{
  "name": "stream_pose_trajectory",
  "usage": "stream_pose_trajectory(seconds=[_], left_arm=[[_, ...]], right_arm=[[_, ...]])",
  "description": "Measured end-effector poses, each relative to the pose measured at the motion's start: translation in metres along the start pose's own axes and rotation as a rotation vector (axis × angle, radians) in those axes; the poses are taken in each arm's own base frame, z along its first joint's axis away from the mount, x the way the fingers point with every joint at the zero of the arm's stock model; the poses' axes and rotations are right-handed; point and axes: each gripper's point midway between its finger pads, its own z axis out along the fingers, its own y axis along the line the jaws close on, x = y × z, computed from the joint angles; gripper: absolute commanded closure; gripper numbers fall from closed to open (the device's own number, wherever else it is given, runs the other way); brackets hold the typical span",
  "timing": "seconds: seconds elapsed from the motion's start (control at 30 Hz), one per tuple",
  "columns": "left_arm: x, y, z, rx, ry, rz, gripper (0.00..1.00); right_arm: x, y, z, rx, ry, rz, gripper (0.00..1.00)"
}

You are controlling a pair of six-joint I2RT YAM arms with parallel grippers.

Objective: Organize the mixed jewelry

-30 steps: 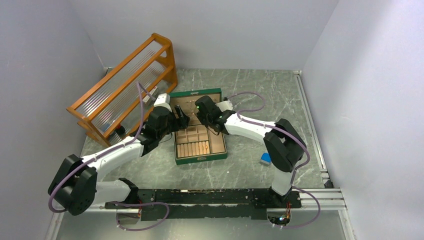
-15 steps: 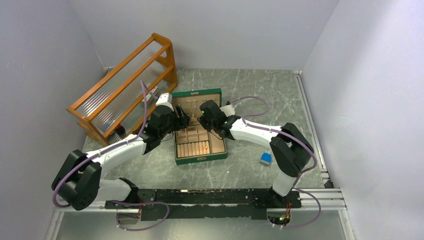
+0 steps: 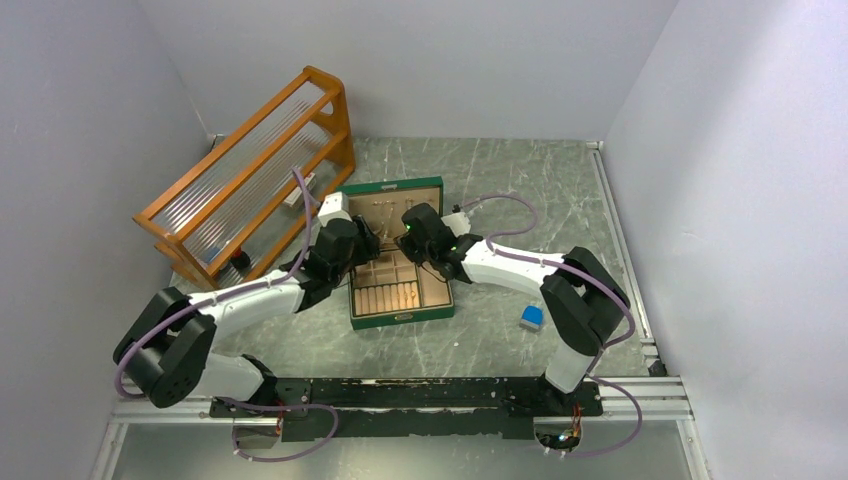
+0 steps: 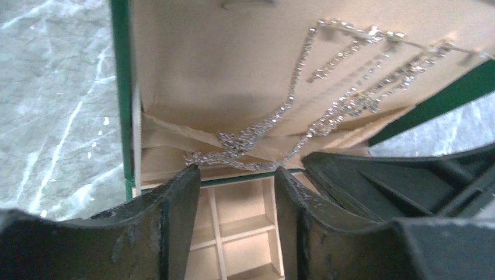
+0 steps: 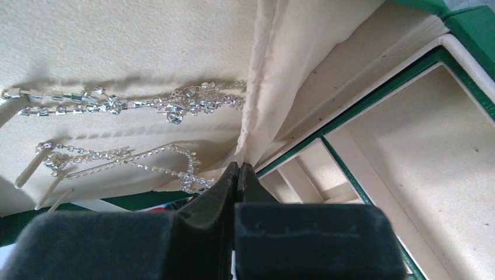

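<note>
Hovering over the cream compartments of the open green box (image 3: 400,320) on the table, the left fingers (image 4: 178,204) stand spread apart, and the sparkling chains (image 4: 236,140) hang just beyond their tips against the lid lining (image 4: 192,64). The right fingers (image 5: 225,186) are pressed together with their tips at a fabric fold (image 5: 274,70) of that lining. I cannot tell whether they pinch it.

No legible txt or labels.
</note>
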Motion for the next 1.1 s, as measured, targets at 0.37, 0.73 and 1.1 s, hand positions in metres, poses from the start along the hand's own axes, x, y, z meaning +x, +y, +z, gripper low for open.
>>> stream_pose_trajectory(seconds=[0.37,0.73,1.1], left_arm=[[0.005,0.014,0.016,-0.097,-0.016,0.011,0.56],[0.002,0.007,0.022,-0.082,-0.021,0.029,0.92],[-0.023,-0.015,0.004,-0.018,-0.038,0.01,0.95]], right_arm=[[0.001,0.0,-0.002,-0.015,0.007,-0.005,1.0],[0.002,0.002,-0.003,-0.03,0.013,-0.012,1.0],[0.001,0.002,-0.004,-0.035,0.013,-0.013,1.0]])
